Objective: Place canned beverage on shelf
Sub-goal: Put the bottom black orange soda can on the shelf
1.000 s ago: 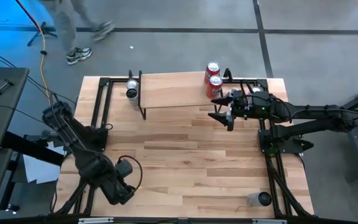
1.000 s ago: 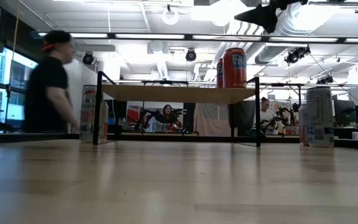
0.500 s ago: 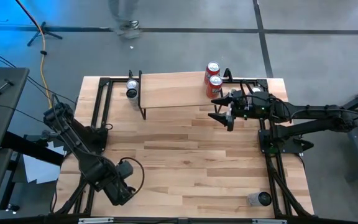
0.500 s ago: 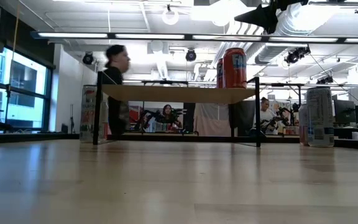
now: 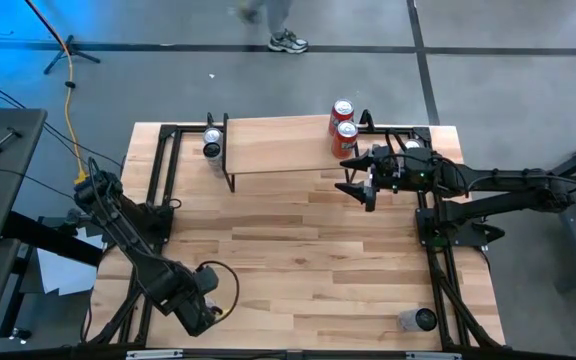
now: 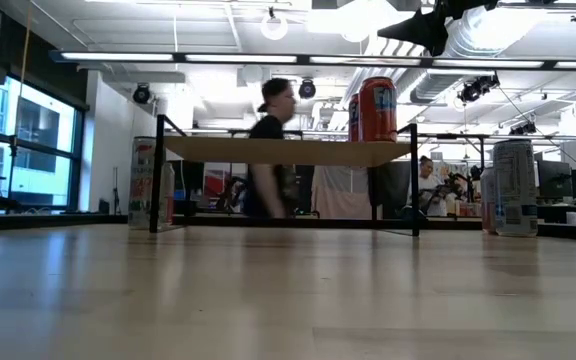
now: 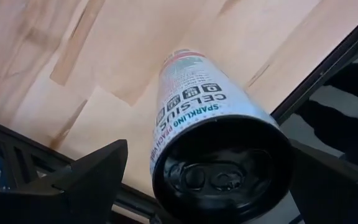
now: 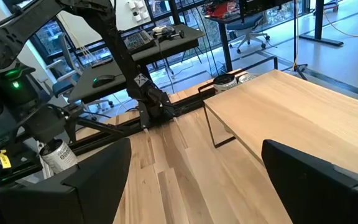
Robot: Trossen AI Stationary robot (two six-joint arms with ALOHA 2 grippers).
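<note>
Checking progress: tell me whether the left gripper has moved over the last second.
Yes. The left gripper moved down a little by the wooden table's near edge, open above the white can.

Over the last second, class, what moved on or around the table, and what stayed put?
The left hand, open above a white can, moved down a little. A person walked across behind the table, left to right in the low view. The right hand stayed beside the shelf, open and empty. The two red cans on the shelf did not move.
</note>
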